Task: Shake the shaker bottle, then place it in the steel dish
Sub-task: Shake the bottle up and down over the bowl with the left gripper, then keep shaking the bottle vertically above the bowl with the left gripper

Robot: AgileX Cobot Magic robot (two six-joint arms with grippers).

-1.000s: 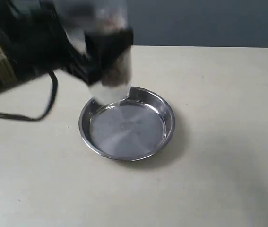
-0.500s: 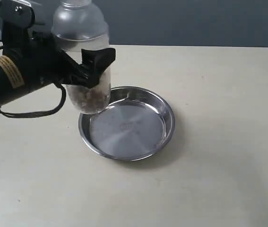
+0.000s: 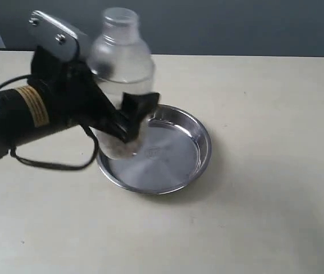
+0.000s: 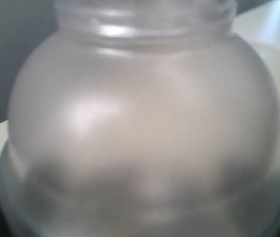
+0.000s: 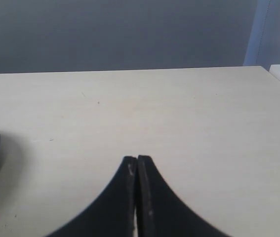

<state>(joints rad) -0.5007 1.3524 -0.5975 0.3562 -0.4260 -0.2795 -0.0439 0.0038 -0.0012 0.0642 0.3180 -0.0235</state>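
Over the pale tabletop (image 3: 264,217), the shaker bottle (image 3: 122,63) was still blurred and had come in from beside the rim, its base now low over the left part of the steel dish (image 3: 203,142). I judged the shaking still under way. My left gripper (image 3: 124,123) stayed clamped round its body, while the right gripper (image 5: 138,170) sat closed on nothing, well apart.
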